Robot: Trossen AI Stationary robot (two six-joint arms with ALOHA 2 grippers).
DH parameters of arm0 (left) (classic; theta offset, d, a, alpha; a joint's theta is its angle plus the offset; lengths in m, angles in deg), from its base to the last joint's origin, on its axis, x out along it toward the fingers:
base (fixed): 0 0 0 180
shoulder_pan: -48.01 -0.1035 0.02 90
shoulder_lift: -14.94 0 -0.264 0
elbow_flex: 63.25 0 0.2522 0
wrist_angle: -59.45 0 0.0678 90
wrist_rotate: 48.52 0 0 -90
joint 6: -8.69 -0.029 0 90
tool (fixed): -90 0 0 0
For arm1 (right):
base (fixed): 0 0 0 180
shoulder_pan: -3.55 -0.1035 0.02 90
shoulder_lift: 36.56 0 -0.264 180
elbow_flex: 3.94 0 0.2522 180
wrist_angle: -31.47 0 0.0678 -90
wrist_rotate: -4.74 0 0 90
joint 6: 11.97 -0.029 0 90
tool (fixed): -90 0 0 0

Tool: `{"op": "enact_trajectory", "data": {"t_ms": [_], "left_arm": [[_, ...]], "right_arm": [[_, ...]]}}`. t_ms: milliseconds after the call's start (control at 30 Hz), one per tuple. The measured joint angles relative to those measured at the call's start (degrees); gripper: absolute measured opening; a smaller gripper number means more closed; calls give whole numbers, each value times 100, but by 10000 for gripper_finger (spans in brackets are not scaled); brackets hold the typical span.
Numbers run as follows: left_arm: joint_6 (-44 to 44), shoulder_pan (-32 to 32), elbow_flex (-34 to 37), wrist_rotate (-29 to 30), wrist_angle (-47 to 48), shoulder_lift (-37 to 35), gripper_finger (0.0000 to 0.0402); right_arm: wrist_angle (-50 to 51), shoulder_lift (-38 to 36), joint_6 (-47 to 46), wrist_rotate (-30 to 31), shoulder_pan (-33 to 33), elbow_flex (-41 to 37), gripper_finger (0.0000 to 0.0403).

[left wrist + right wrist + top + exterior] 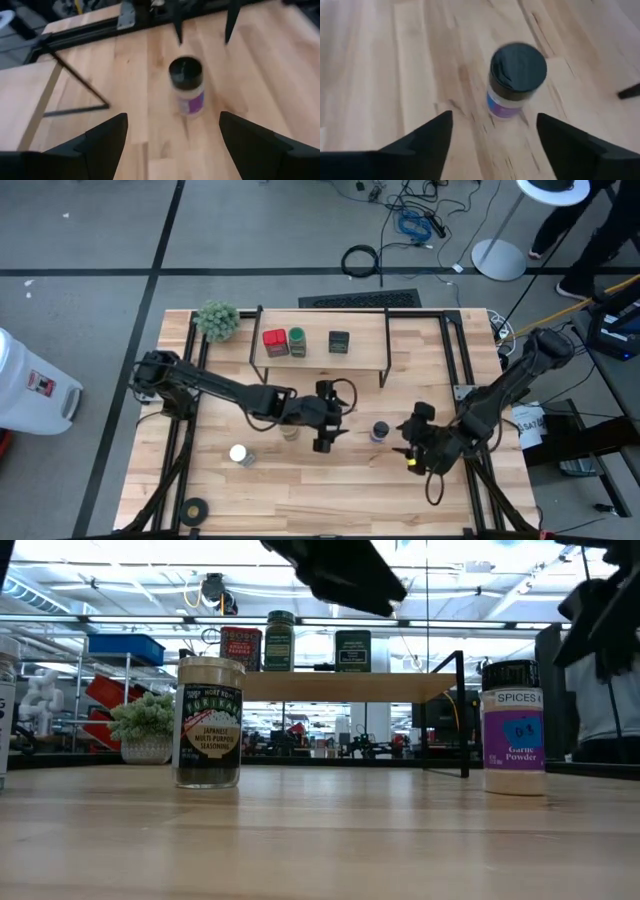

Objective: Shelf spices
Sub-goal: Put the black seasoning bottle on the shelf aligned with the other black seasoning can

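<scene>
Over at about 4 o'clock from the table's middle, the garlic powder jar stands upright on the wooden table, and both arms are pointed at it. The right gripper sits just beside it on its 3 o'clock side, fingers spread wide with nothing between them; the left gripper waits at the jar's 9 o'clock, also gaping and empty.

If I were driving, I'd let only one arm commit. My guess is the right one: centre the dark lid between the fingers, drop low enough to catch the body rather than the cap, then close squarely so it doesn't tip.

On the shelf at 12 o'clock already: red tin, green-lidded jar and dark square tin. Still on the table: the seasoning jar tucked under the left arm, and a white-lidded jar at 8 o'clock.

The low view is the only one where labels read, and it shows the shelf's board at about the height of the jar tops. The right wrist view shows the lid off-centre between the fingers, which the overhead doesn't reveal.
</scene>
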Motion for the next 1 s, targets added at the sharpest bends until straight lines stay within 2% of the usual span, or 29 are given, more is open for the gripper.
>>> {"op": "enact_trajectory", "data": {"t_ms": [133, 267, 567, 767, 1000], "left_arm": [[-3, -133, 0, -509, -301, 41, 325], [-12, -187, 0, -578, -396, 41, 325], [-11, -110, 0, -595, -361, 41, 325], [-9, -12, 0, -597, -335, 38, 325], [-4, 72, 0, -597, -184, 38, 325]], "right_arm": [[54, 505, -275, 356, 21, 0, 313], [-39, 1013, -413, 547, 133, 0, 328], [-1005, 1805, 377, 595, 512, -2, 316], [-1382, 1890, 852, 595, 699, -3, 314], [-1530, 1890, 985, 612, 867, -3, 313]]}}
